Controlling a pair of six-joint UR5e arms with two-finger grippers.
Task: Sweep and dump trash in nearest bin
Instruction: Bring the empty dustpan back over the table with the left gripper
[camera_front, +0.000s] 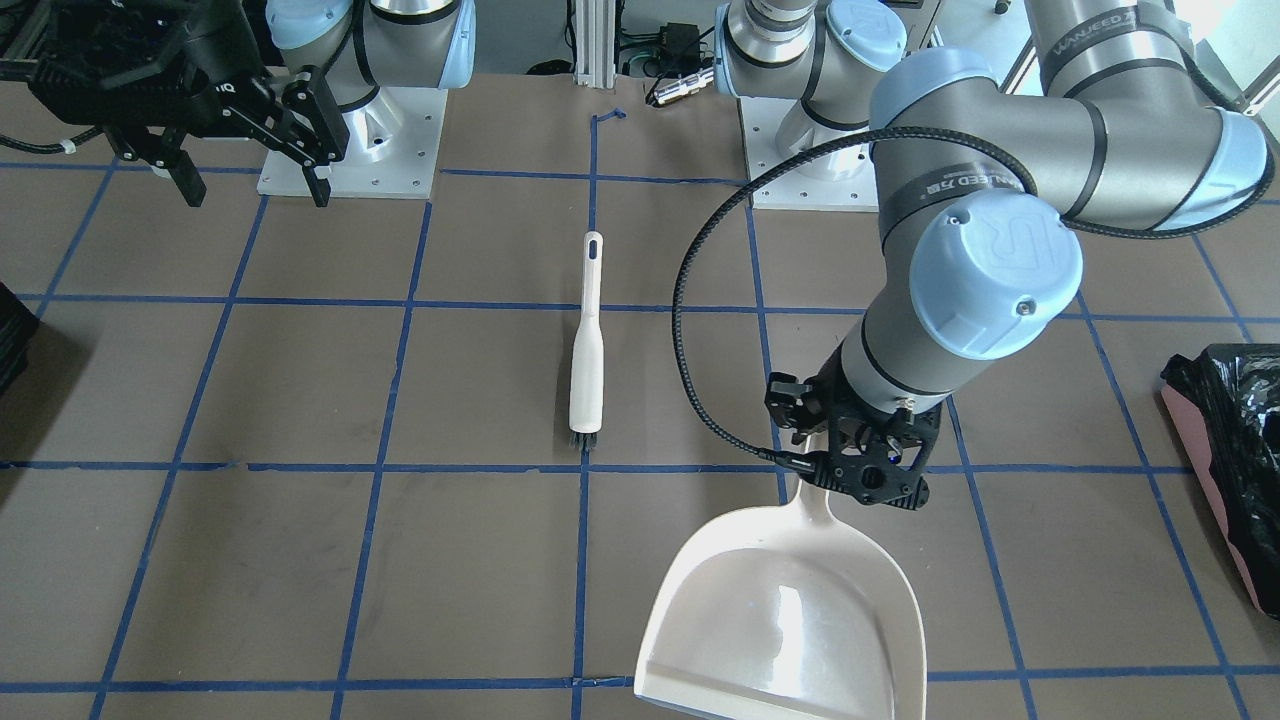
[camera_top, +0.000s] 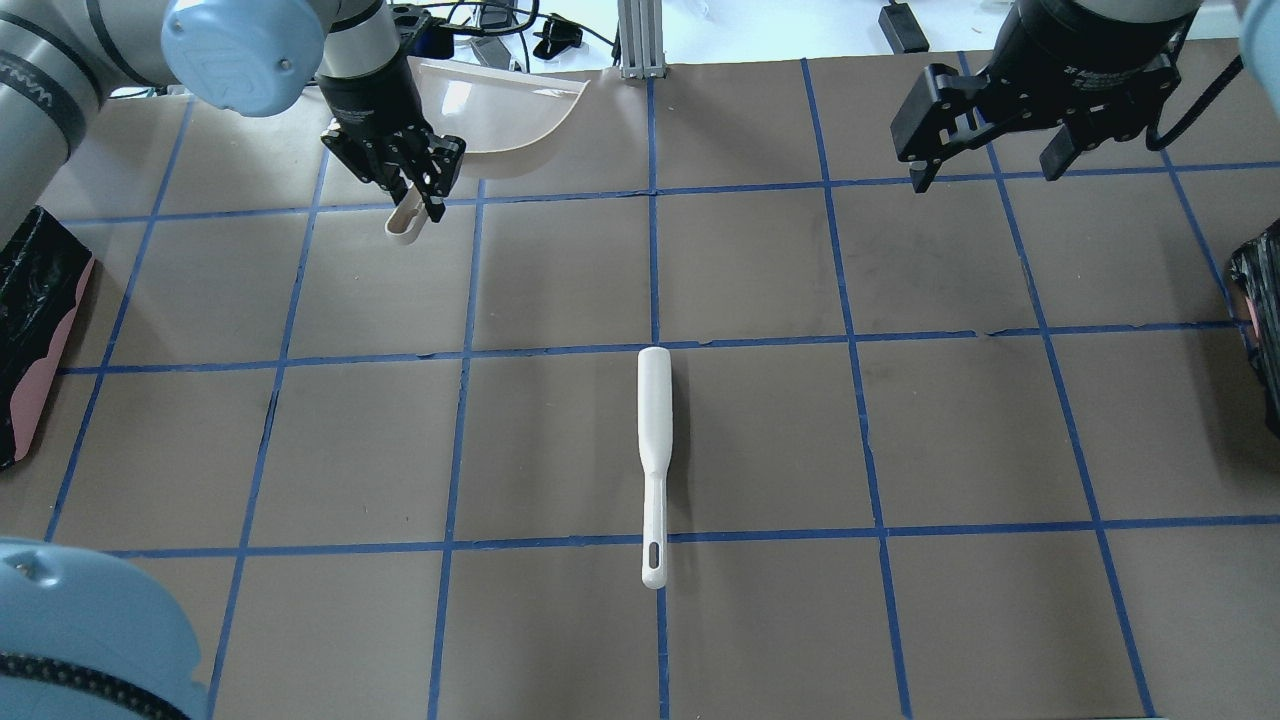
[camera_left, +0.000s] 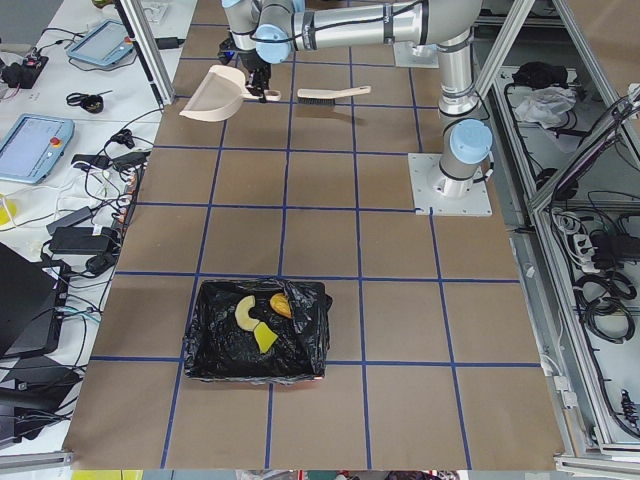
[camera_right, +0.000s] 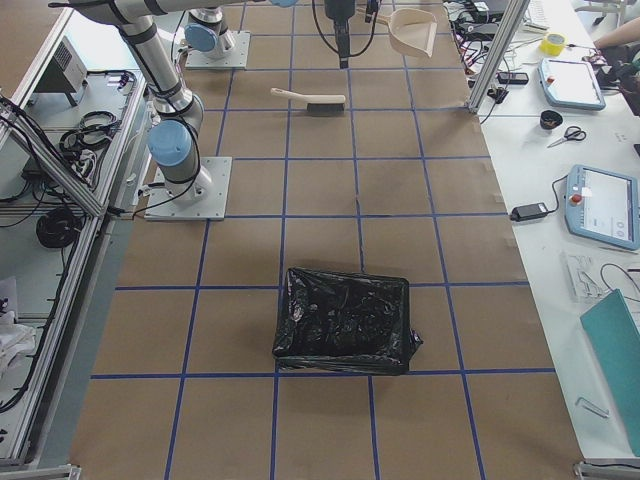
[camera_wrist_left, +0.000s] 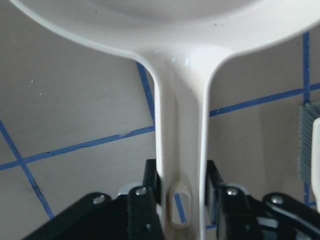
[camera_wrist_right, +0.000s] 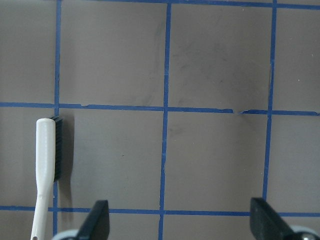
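Dustpan (camera_front: 790, 610) sits low in the front view, its scoop bare, with the left gripper (camera_front: 860, 470) clamped on its handle. The white brush (camera_front: 588, 350) lies flat mid-table, and the right gripper (camera_front: 255, 190) hangs with fingers wide apart, holding nothing. Overhead agrees, with the pan near the table's far edge. From the left end, the trash (camera_left: 243, 312) — all three pieces — lies inside the bin (camera_left: 200, 350). Dumping looks done, so parking the pan is likely next. The left wrist view shows pads (camera_wrist_left: 151, 180) squarely bracketing the handle — best to lower the pan level until it rests, then part the fingers without dragging it.
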